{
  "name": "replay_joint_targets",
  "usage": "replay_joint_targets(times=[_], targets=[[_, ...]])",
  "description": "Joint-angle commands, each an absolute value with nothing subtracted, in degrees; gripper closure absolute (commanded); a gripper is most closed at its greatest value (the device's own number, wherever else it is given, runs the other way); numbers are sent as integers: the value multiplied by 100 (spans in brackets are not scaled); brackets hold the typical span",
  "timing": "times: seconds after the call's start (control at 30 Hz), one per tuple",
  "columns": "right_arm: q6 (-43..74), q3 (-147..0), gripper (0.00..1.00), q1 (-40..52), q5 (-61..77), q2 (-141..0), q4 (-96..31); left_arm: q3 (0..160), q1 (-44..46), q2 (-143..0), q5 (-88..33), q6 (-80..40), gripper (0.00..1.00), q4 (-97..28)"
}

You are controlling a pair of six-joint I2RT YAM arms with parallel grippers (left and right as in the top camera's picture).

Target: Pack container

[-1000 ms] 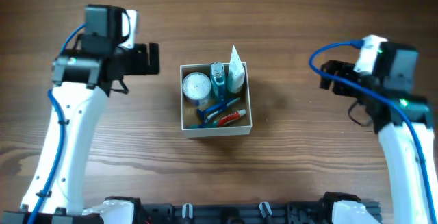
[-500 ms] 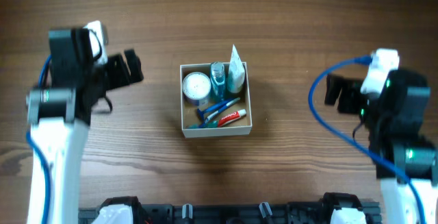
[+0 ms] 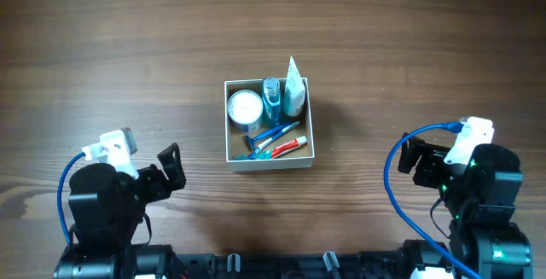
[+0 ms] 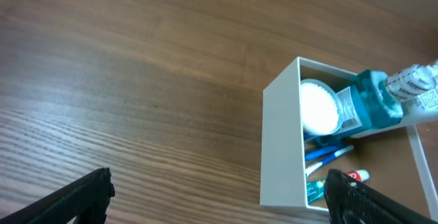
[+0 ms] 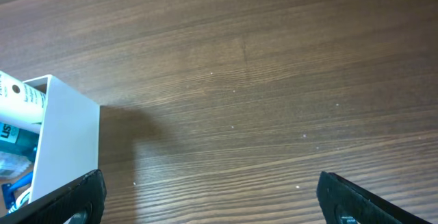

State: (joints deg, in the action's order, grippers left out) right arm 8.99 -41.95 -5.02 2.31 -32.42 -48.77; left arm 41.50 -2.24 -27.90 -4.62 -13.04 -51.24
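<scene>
Container [image 3: 270, 163] sits mid-table on the wooden table [image 3: 128, 57], well apart from both my claws. My left claw [image 3: 169, 172], near the near-left corner, gapes wide and holds nothing. In the box are a round white jar [image 3: 245, 107], a blue mouthwash bottle [image 3: 271, 95] and a white tube [image 3: 293, 91], with blue toothbrushes [image 3: 271, 134] and a toothpaste tube [image 3: 288, 146] towards its near wall. My right claw [image 3: 418, 164], near the near-right corner, is also spread wide and empty.

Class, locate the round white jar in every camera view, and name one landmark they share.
Overhead: round white jar, centre of picture, in the container's upper-left corner.
Left wrist: jar right of centre, inside container.
Right wrist: not visible.
Shared landmark: container's white wall.
</scene>
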Motion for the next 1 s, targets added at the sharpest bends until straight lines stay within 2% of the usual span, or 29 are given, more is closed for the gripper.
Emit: replay_joint_targets(times=[0.0, 0.23, 0.37, 0.47, 0.57, 0.73, 0.8, 0.83, 0.97], targets=[[985, -4160, 0, -482, 172, -3284, -4871, 4097, -198, -2781, -532, -1398, 0, -5196], [873, -4160, 0, -482, 58, -3107, -4910, 4097, -198, -2781, -532, -1398, 0, -5196], [502, -3913, 0, -427, 150, -2202, -4440, 4097, -198, -2781, -532, -1398, 0, -5196], [-27, -2884, 0, -427, 659, -939, -3339, 4097, -198, -2781, -532, -1398, 0, -5196], [-25, -2099, 0, -412, 755, -207, -2132, 4097, -198, -2781, -532, -1398, 0, -5196], [-152, -803, 0, -379, 615, -19, 797, 4097, -198, -2781, -532, -1398, 0, -5196], [-150, -296, 0, -370, 602, -19, 1592, 4097, -198, -2781, -532, -1398, 0, -5196], [-148, -82, 0, -370, 604, -19, 1691, 4097, -198, -2781, -532, -1398, 0, -5196], [-150, -30, 0, -370, 582, -16, 237, 4097, -198, -2781, -532, -1398, 0, -5196]])
